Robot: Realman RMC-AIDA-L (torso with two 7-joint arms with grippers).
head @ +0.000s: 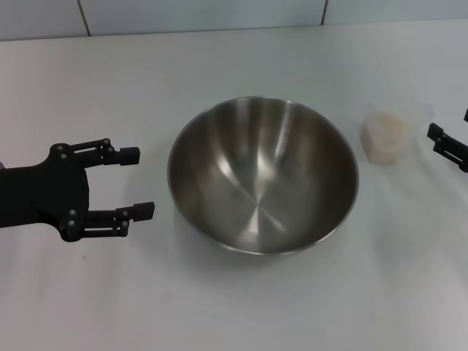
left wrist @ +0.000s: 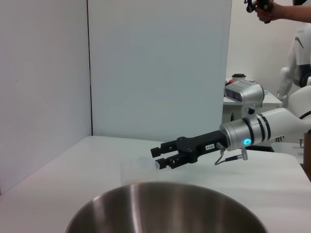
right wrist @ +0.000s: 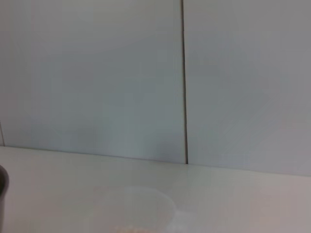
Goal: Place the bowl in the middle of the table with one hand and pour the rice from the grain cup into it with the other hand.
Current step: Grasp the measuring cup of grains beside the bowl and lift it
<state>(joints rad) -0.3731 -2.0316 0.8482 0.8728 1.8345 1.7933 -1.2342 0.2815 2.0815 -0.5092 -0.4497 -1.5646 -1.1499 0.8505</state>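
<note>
- Left gripper point(head: 135, 181): stands on the robot's left, just beside the bowl's rim but apart from it; its two black fingers are spread wide and hold nothing; judged role, none for the coming step beyond staying clear of the bowl.
- Bowl point(head: 263, 175): sits upright near the middle of the table point(head: 219, 66), so the placing step appears done; large round stainless-steel vessel, brushed shiny inside with radial glare, thin rolled rim, curved wall; the inside is bare of grains, so pouring is not yet done; the smooth rounded base may slide or rock if knocked.
- Grain cup point(head: 385, 136): stands upright just beside the bowl's right rim, not touching it; small, clear, thin-walled plastic, likely to flex under a firm pinch; the rice point(head: 386, 126) inside shows as a pale beige loose mass.
- Right gripper point(left wrist: 163, 158): near the cup on its far-right side, apart from it; the left wrist view shows its black fingers parted and bare; step in hand, judged: close on the cup; advice: pinch the wall at mid-height with light force, lift clear of the bowl rim, then tilt slowly over the bowl's centre so the grains do not scatter.
</note>
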